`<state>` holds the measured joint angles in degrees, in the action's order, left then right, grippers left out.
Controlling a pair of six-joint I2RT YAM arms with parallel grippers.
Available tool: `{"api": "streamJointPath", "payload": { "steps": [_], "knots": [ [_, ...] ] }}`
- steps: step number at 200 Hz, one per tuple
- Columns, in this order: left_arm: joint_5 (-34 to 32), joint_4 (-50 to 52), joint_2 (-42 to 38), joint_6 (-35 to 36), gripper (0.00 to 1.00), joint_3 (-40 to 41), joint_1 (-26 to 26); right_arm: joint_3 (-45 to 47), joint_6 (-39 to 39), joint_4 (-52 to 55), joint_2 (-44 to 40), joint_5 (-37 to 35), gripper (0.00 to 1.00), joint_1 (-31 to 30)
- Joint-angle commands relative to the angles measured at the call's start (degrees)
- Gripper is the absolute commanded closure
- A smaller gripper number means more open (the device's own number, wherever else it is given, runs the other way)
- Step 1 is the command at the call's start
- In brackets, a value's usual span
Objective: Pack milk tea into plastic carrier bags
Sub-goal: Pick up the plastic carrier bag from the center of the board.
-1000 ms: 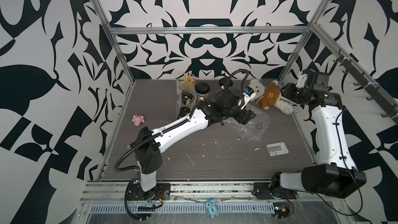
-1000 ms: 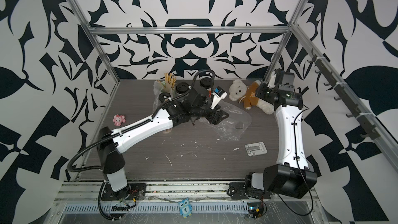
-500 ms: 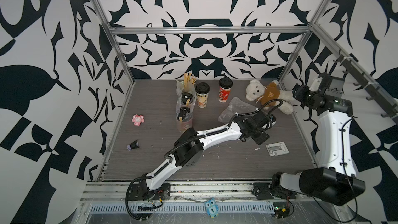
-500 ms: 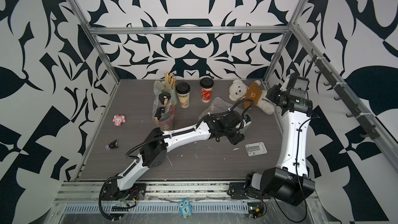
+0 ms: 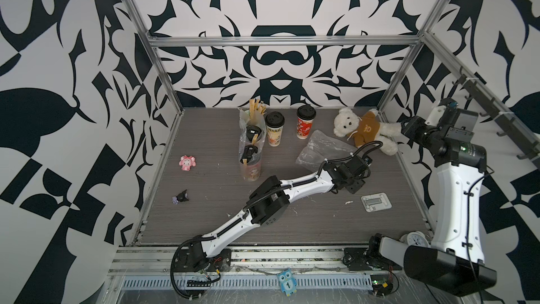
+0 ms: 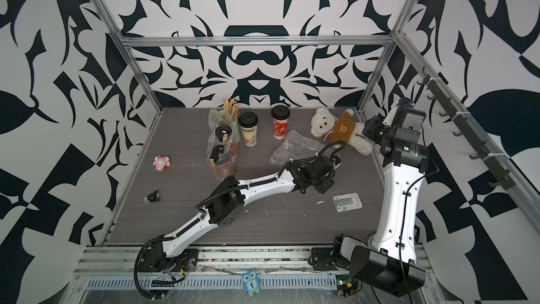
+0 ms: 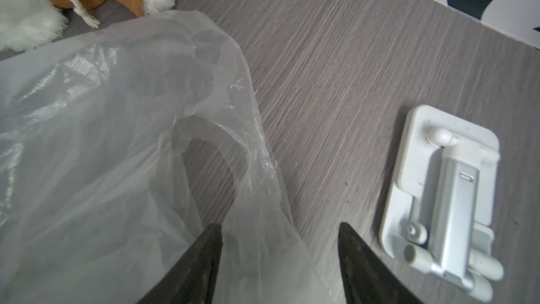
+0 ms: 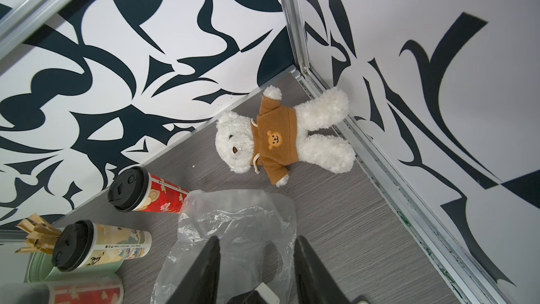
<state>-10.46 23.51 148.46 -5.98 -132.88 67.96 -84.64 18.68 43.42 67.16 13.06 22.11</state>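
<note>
A cream-yellow milk tea cup [image 5: 274,131] and a red one [image 5: 305,124] stand free at the back, also seen in the right wrist view [image 8: 102,244] [image 8: 152,193]. To their left, one plastic carrier bag [image 5: 248,149] holds two more lidded cups. The other bag [image 5: 323,149] lies flat and empty. My left gripper [image 7: 279,226] is open and low over the table. That bag's handle loop [image 7: 233,153] lies between its fingers. My right gripper [image 8: 256,238] is open, raised at the right wall by the teddy's legs, with nothing in it.
A white teddy bear in a brown top [image 5: 363,130] lies at the back right corner. A white phone stand [image 5: 375,203] lies just right of my left gripper. A mint holder of brown sticks [image 5: 256,111], a pink pig toy [image 5: 187,162] and a small dark figure [image 5: 181,197] are at the left.
My left arm has swung from over the cups at the back down to the flat bag's near edge. My right gripper has drawn back toward the right wall.
</note>
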Motion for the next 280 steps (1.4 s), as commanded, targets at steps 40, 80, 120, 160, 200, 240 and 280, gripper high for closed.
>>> {"api": "streamJointPath", "payload": {
  "steps": [40,80,120,160,200,240,280],
  "knots": [
    [-3.9,-4.3,2.1,3.4,0.34,-1.9,1.6,1.6,-0.7,-2.8,-1.4,2.3,0.56,0.2],
    [-4.0,-0.1,5.5,3.7,0.46,-6.1,1.6,1.7,-0.7,-2.9,-1.6,2.4,0.56,0.3],
    [-2.7,2.9,5.8,3.2,0.64,-5.9,1.5,2.0,-0.7,-3.2,-2.1,2.6,0.57,0.2],
    [-2.5,4.2,4.5,2.7,0.91,-5.3,1.5,2.3,-0.4,-3.5,-2.5,3.1,0.59,0.2],
    [-3.6,0.6,-1.3,2.4,1.00,0.0,1.3,2.6,-0.5,-3.6,-3.0,3.5,0.61,0.2],
    [-5.5,-2.4,-6.0,2.1,1.00,3.4,0.9,2.7,-0.8,-3.7,-3.6,3.3,0.64,0.2],
    [-8.3,-4.0,-8.2,3.7,1.00,3.9,0.8,3.2,-0.9,-4.1,-3.4,3.5,0.69,0.2]
  ]
}}
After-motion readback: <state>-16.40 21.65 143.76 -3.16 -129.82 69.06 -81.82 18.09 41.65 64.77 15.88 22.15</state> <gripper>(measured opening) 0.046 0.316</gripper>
